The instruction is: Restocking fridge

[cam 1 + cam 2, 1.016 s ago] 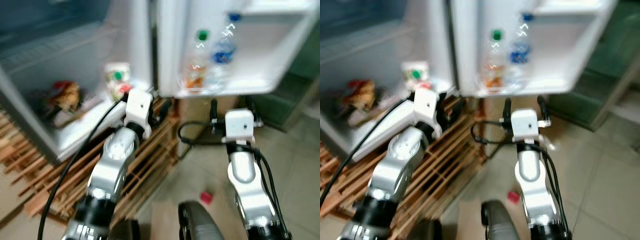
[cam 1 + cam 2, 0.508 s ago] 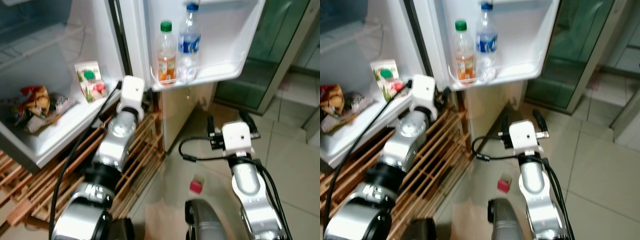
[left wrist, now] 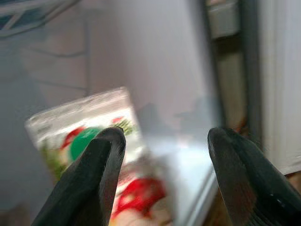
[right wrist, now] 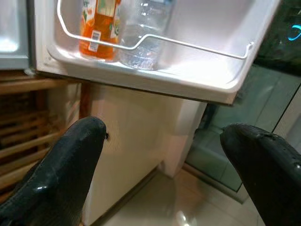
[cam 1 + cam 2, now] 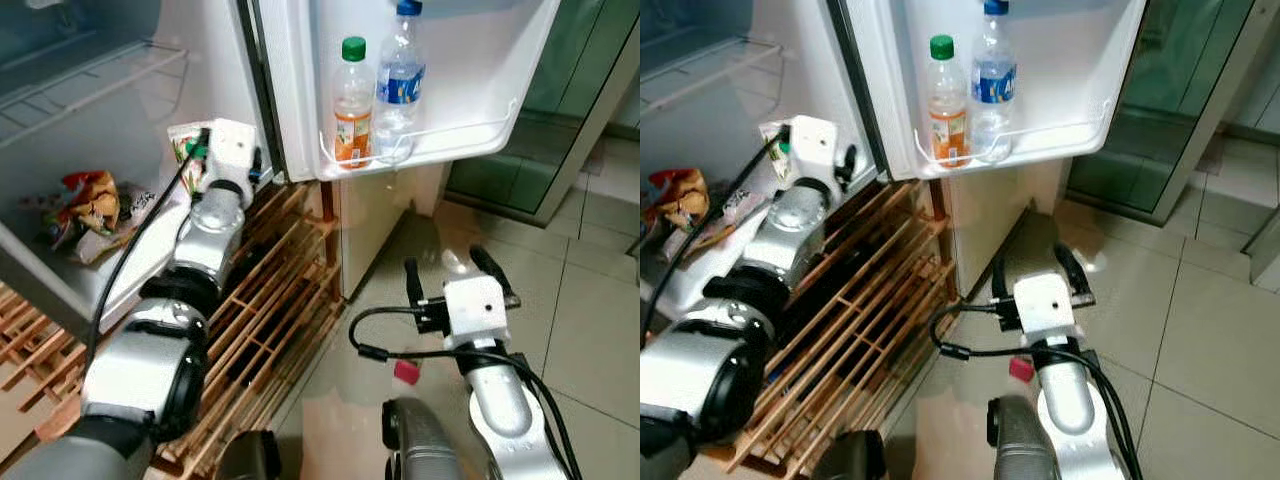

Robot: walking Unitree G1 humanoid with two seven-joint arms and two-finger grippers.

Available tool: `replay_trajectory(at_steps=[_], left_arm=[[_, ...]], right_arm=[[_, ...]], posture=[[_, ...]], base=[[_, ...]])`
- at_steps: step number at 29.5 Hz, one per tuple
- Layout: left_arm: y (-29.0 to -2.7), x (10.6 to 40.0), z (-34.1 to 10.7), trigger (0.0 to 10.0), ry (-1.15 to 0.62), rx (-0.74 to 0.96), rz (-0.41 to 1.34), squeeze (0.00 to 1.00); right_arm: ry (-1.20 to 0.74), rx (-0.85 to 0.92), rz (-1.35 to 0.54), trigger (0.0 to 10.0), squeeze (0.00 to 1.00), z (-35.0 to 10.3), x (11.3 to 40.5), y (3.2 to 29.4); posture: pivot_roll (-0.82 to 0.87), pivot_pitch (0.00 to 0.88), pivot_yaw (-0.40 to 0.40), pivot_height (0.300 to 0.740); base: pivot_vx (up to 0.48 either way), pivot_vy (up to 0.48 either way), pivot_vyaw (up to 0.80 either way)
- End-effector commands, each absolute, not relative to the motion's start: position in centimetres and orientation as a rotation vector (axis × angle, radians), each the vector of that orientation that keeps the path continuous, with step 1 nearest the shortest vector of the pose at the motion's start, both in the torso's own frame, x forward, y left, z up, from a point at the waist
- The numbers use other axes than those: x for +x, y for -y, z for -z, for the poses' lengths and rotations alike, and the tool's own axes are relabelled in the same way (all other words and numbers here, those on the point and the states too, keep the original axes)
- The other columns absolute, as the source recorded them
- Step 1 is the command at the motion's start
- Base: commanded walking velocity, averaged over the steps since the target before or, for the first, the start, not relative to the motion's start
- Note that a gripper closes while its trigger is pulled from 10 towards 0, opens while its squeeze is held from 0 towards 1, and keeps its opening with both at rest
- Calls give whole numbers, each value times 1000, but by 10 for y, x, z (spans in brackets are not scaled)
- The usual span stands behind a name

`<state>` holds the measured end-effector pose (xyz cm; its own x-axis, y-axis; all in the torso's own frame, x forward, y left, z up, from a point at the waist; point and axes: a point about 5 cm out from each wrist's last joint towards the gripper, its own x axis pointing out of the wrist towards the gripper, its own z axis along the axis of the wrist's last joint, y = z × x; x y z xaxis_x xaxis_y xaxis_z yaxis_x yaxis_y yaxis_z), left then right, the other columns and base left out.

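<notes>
Tiled floor (image 5: 590, 330) runs beneath an open fridge (image 5: 120, 130) raised on a wooden slatted pallet (image 5: 270, 290). On the fridge door's shelf (image 5: 470, 135) an orange drink bottle with a green cap (image 5: 352, 100) stands just beside a clear water bottle with a blue cap (image 5: 400, 80), both behind a wire rail. On the fridge's lower shelf a carton with green and red print (image 3: 94, 141) stands near the front edge, and crumpled snack bags (image 5: 90, 205) lie further left. The left end effector (image 3: 162, 179) is spread, reaching toward the carton with nothing between its fingers. The right end effector (image 4: 164, 174) hangs low over the floor below the door shelf, spread wide, holding nothing. A small red object (image 5: 406, 373) lies on the floor.
</notes>
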<state>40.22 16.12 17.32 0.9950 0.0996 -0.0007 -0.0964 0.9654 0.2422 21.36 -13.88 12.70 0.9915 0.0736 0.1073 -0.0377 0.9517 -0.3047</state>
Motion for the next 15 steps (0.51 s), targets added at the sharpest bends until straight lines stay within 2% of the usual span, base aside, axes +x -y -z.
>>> replay_trajectory(at_steps=[1, 5, 15], left_arm=[[-166, 406, -182, 10000, 3, 244, -129, 0], [-173, 408, -186, 10000, 1, 226, -189, 0], [-168, 409, -179, 10000, -52, 167, -188, 0]], right_arm=[[110, -286, -78, 10000, 392, -130, 208, 135], [90, -231, -192, 10000, 392, -136, 194, 119], [40, -237, -231, 10000, 392, -137, 183, 114]], posture=[[-410, 66, 158, 638], [-428, 100, 155, 638], [-451, 149, 140, 638]], base=[[0, 0, 0], [0, 0, 0], [0, 0, 0]])
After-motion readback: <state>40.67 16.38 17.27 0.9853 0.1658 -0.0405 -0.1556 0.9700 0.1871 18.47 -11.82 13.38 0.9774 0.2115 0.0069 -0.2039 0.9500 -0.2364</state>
